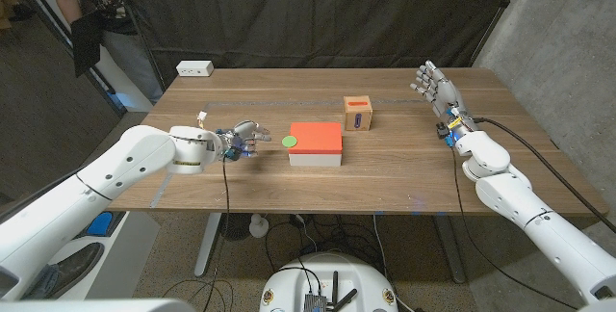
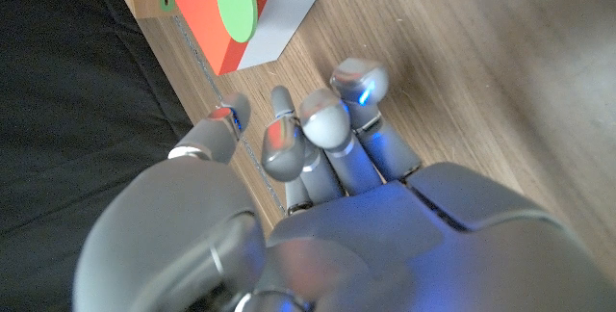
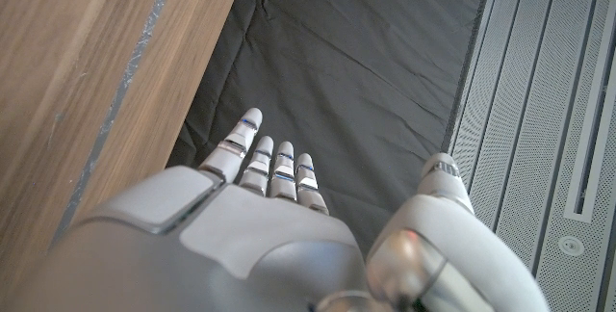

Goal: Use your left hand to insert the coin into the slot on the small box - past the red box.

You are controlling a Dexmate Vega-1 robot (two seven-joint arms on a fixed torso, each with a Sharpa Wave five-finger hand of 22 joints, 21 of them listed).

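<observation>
The robot's left hand hovers over the wooden table just beside the red-topped white rectangular box, fingers loosely curled and slightly apart, holding nothing; the left wrist view shows its fingertips short of the box's corner and touching neither box nor coin; the flat round green coin lies on the near-left edge of that red top, partly overhanging, just beyond the fingers; as I judge it, the main risk is that a clumsy reach nudges the coin off the edge onto the table, where a thin disc would be hard to pinch; a grip on the rim alone could also let it slip or tilt during the carry; farther on, past the red box and a little to its right, stands the small brown wooden box with a slot in a red-edged face; a tilted coin could jam at that narrow slot; farthest, the right hand is raised at the table's right side, fingers extended and apart, empty
</observation>
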